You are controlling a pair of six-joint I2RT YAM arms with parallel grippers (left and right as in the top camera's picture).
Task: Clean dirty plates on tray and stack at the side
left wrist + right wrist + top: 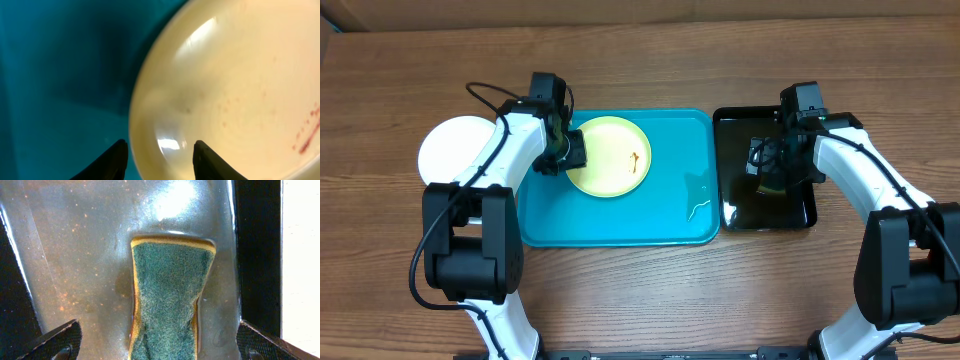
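Closest to my left wrist camera, the left gripper (160, 156) shows two dark fingertips (114, 162) standing a little apart, astride the rim of the pale yellow-green plate (240, 85). One tip is over the plate, the other over the turquoise tray (55, 75). The jaws are narrow but not clamped on the rim. A reddish-brown smear (306, 140) marks the plate's right side.

Overhead, the plate sits in the tray's far-left part, with open tray floor to its right and front. A white plate (450, 148) lies on the tabletop (650, 295) beside the tray's left edge. The right gripper (160, 341) holds its jaws wide over the black tray (75, 255), on either side of a green-faced sponge (167, 290) lying in the wet, touching neither.
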